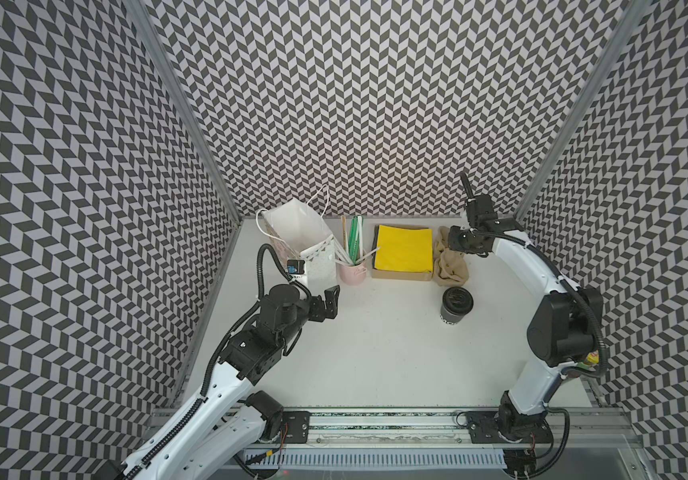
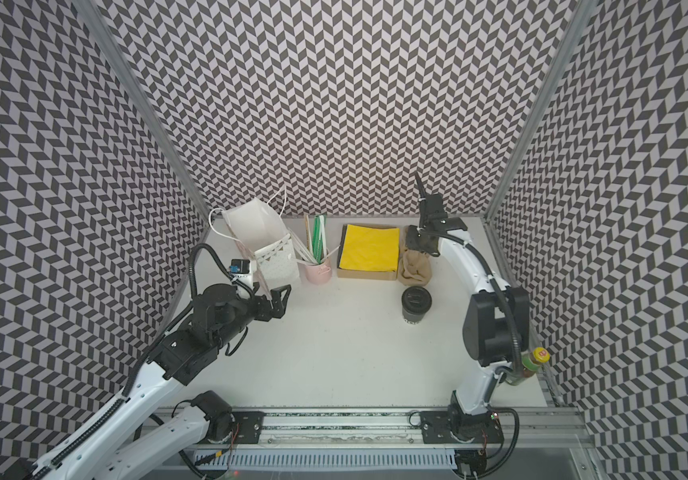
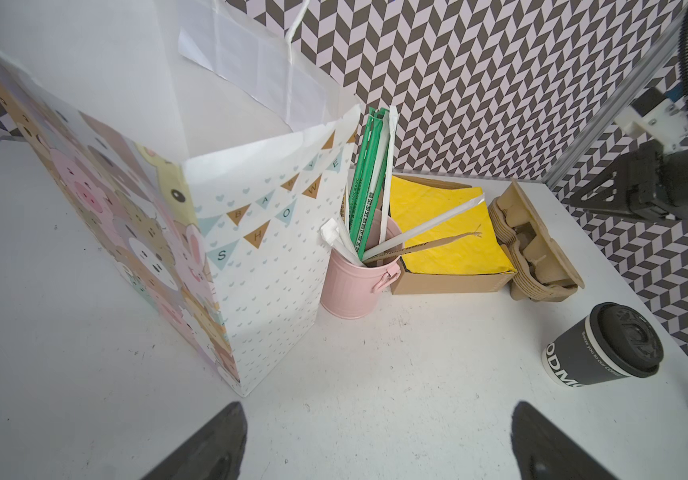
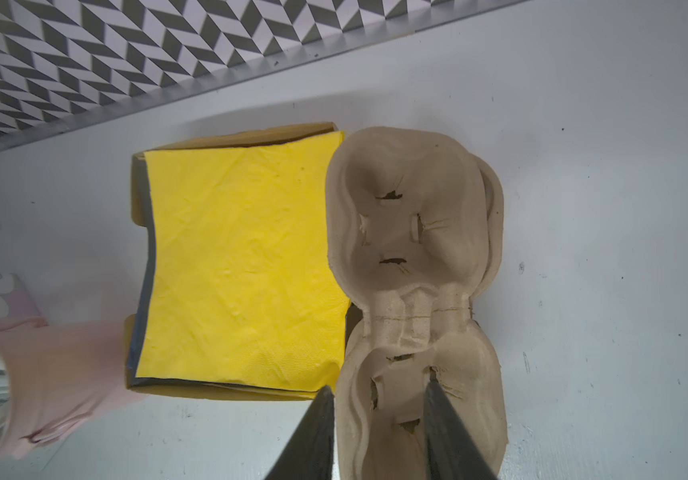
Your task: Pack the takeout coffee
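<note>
Our left fingers [image 3: 226, 432] hang wide by the bag [image 1: 297, 227]. Our right fingers [image 4: 317, 424], narrow, are above the carrier [image 4: 409, 232] rim, no grip yet. The takeout coffee [image 1: 456, 305] stands just near of it, right side. We judge the next move is lifting one carrier free.

L→R: bag [image 1: 317, 266], straw cup [image 1: 352, 274], napkin box [image 1: 400, 275], carriers [image 1: 452, 266] w/ coffee [image 1: 456, 305] in front
</note>
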Robot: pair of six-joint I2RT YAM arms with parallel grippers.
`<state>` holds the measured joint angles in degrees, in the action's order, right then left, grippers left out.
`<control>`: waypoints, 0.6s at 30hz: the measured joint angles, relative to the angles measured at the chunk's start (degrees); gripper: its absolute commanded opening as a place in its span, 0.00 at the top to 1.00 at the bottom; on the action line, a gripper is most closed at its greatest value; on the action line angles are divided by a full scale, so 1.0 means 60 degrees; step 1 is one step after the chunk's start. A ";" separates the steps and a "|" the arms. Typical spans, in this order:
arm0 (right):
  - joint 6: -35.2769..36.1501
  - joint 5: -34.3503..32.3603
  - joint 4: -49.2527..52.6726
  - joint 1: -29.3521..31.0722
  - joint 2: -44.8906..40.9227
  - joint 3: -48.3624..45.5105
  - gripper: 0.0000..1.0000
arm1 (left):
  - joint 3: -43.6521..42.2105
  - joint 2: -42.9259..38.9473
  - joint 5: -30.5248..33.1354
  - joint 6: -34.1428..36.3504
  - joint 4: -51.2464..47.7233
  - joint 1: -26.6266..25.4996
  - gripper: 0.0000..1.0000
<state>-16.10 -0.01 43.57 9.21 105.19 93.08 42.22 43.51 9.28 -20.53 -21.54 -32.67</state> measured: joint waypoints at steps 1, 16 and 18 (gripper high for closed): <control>0.0004 0.0007 0.0011 -0.0004 0.0157 0.0007 0.62 | 0.0000 0.0000 0.0000 0.0000 0.0004 0.0000 0.01; 0.0011 0.0288 -0.0146 -0.0455 0.0907 0.0011 0.52 | 0.0000 0.0000 -0.0004 0.0000 0.0004 -0.0062 0.01; 0.0004 0.0364 -0.0262 -0.0506 0.0940 0.0011 0.52 | 0.0000 0.0000 -0.0004 0.0000 0.0004 -0.0062 0.01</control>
<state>-16.08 2.17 42.00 6.17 110.83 93.14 42.22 43.51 9.26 -20.53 -21.52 -33.04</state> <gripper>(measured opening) 0.484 0.991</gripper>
